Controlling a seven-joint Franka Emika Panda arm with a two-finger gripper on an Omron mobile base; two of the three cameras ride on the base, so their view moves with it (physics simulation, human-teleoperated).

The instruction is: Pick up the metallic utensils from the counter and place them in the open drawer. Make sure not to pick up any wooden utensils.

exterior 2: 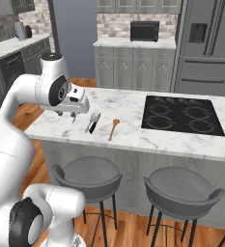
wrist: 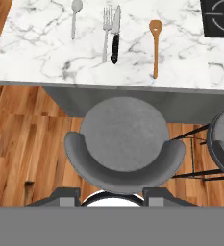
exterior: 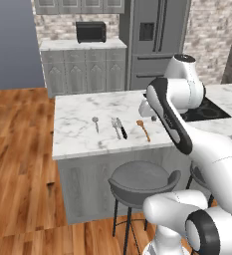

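Observation:
On the white marble counter (exterior: 77,112) lie a silver spoon (exterior: 95,122), a fork (exterior: 115,128) and a black-handled knife (exterior: 121,128), side by side. The orange-brown wooden spoon (exterior: 143,129) lies just to their right. In the hand view the same row reads spoon (wrist: 75,14), fork (wrist: 105,32), knife (wrist: 115,36), wooden spoon (wrist: 155,43). My gripper (exterior 2: 73,116) hovers above a stool, short of the counter's near edge, apart from the cutlery (exterior 2: 92,122); its jaws stand open and empty (wrist: 109,196). The drawer is out of view.
A black cooktop (exterior 2: 181,115) is set into the counter to the right of the utensils. Two grey stools (exterior 2: 87,176) (exterior 2: 181,193) stand against the counter's near side; one stool (wrist: 125,139) is directly under the hand. Wood floor lies to the left.

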